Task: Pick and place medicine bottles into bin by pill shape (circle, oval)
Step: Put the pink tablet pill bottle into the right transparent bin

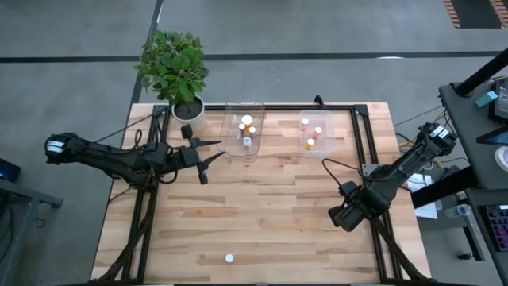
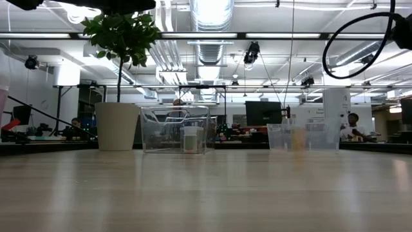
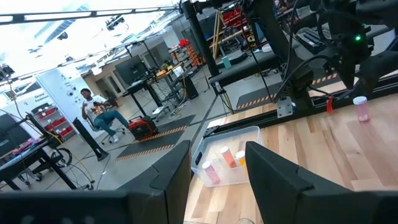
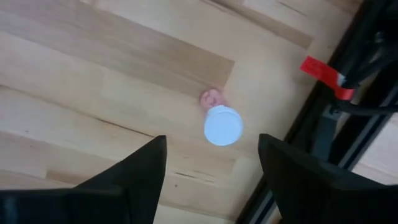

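While spread, right pincer (image 4: pixel 211 168) grips nothing.

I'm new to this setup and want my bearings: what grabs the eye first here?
A leafy potted plant stands at the table's far left corner, beside two clear tubs holding small medicine bottles. One white-capped bottle sits alone near the front edge. The right hand hangs open above another bottle.

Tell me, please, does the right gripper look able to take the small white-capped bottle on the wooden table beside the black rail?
Probably yes: the right gripper is open right over the white-capped bottle, with bare wood around it, though the black rail may crowd one finger.
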You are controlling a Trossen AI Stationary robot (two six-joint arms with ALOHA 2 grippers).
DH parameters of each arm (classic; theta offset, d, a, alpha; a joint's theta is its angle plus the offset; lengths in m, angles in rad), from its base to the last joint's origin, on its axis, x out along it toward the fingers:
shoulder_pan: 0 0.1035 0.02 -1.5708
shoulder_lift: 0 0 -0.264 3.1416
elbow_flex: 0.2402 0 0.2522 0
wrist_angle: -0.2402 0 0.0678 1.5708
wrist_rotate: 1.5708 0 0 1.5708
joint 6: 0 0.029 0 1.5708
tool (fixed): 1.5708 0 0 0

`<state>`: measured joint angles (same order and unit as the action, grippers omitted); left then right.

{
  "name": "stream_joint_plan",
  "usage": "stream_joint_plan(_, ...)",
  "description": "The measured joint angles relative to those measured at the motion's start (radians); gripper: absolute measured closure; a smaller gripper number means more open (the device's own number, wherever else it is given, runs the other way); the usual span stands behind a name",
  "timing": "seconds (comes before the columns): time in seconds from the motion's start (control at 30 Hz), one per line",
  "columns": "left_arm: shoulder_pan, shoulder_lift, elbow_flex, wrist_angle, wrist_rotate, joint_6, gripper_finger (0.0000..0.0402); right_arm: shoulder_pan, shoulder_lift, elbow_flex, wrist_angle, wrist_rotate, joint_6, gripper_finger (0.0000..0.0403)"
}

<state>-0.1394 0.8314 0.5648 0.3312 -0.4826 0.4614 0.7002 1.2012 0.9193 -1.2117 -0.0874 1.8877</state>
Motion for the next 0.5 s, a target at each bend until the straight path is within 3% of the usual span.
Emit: stream_joint_plan(0.5,0.0,0.0,0.0,-0.001,0.0,0.016,0.0265,0.0,0.0,-0.042,0.05,0.001,-0.002,0.0164)
